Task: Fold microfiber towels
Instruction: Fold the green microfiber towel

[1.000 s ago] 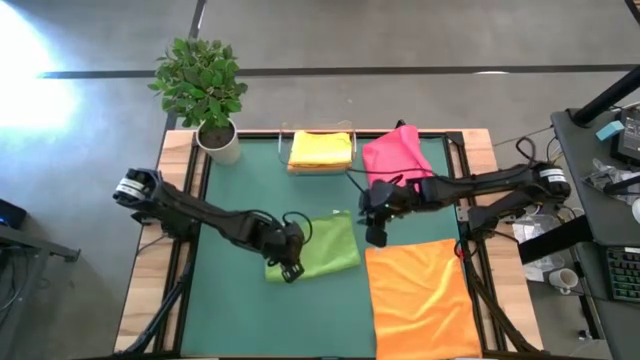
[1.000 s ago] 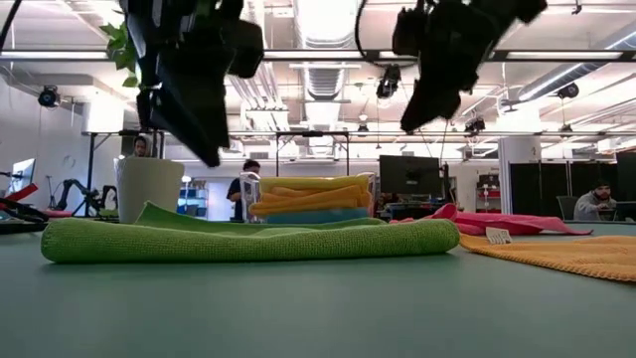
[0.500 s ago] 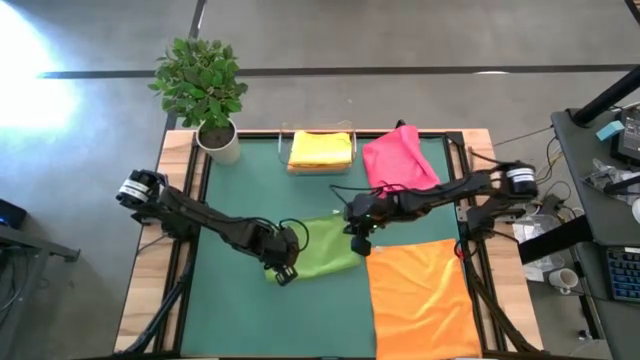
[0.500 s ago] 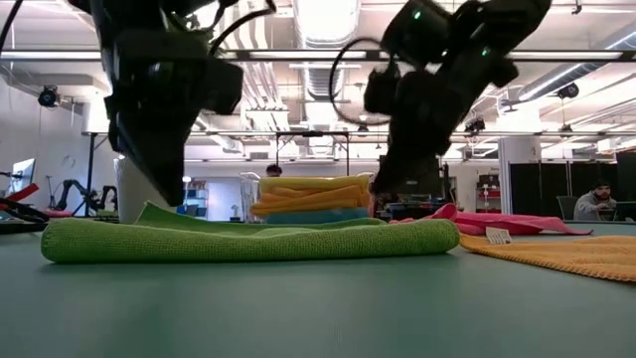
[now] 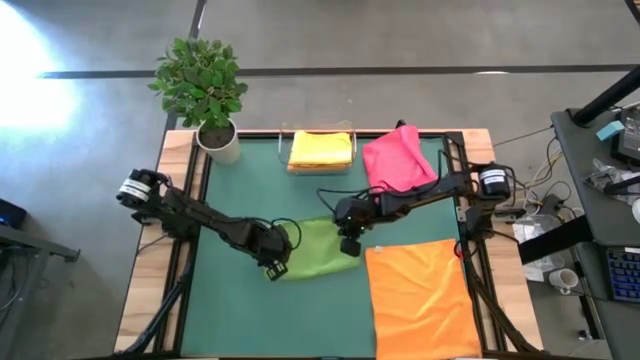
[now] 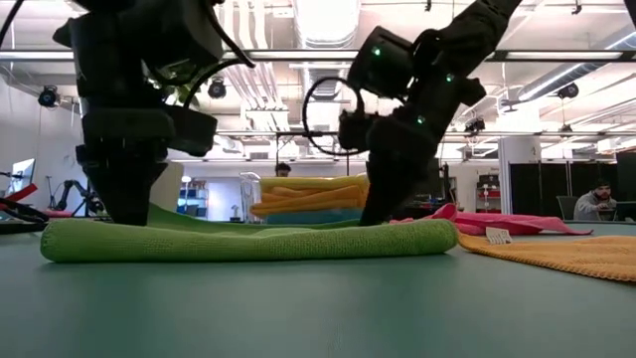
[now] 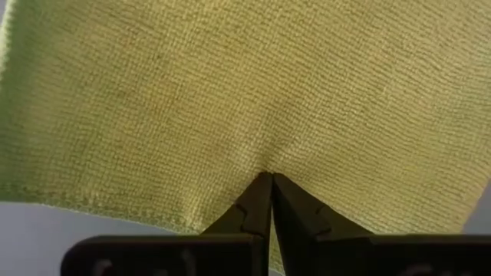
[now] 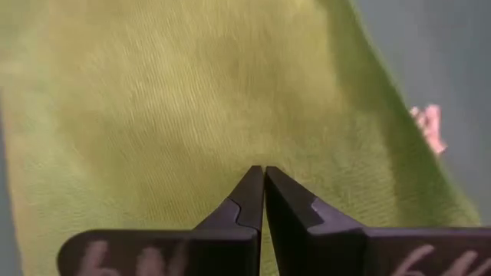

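A green microfiber towel (image 5: 320,250) lies folded into a long strip in the middle of the table; it shows as a low roll (image 6: 248,241) in the low view. My left gripper (image 5: 274,268) is shut and stands on the strip's near left end. My right gripper (image 5: 347,246) is shut and stands on its right end. An orange towel (image 5: 420,300) is spread flat at the near right. A pink towel (image 5: 397,157) lies crumpled at the far right. Folded yellow towels (image 5: 320,150) sit in a clear tray at the far edge. My left gripper presses its shut fingertips (image 7: 266,178) down on the top of the green towel, close to the left end's edge (image 7: 115,207). It comes steeply from above. The cloth puckers at the tips and lies flat on the table. My right gripper rests its shut fingertips (image 8: 258,172) on the towel's top near the right end (image 6: 376,223), slanting down from the table's right. The towel stays flat beneath them.
A potted plant (image 5: 205,90) stands at the far left corner. The clear tray (image 5: 288,150) holds a stack of folded towels (image 6: 313,197). The green mat (image 5: 230,320) is bare at the near left. Wooden rails (image 5: 150,290) border the table.
Both grippers have sunk from above the table onto the green towel, with their fingers shut on the way down. The right one has also gone toward the table's left, from beside the orange towel onto the green one's right end. The towel has kept its place.
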Available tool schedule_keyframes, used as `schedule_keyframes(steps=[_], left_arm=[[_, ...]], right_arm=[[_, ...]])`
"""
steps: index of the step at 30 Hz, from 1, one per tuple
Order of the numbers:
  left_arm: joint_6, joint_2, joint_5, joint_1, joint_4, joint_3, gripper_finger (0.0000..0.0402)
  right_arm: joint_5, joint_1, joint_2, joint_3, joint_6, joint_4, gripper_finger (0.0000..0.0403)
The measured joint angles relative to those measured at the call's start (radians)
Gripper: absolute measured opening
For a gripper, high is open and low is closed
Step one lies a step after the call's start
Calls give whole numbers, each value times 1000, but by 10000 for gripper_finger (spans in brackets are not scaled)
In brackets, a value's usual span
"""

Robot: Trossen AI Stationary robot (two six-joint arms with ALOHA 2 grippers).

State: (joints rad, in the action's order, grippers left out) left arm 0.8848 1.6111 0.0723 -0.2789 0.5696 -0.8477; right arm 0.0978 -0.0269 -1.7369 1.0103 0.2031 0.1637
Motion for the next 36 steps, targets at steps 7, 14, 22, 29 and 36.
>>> schedule_keyframes(steps=[7,14,22,29,36], left_arm=[[-92,-2,95,70,13,23,1],[-192,4,320,219,14,40,1],[-211,-44,276,297,24,-3,1],[-212,-97,257,172,-198,-52,1],[-211,-23,252,47,-570,-42,1]], right_arm=[[8,9,0,-28,114,22,8],[100,47,1,-31,190,19,8],[128,47,84,-31,206,28,8],[-44,47,249,-30,199,102,8],[-99,47,351,-30,198,117,9]])
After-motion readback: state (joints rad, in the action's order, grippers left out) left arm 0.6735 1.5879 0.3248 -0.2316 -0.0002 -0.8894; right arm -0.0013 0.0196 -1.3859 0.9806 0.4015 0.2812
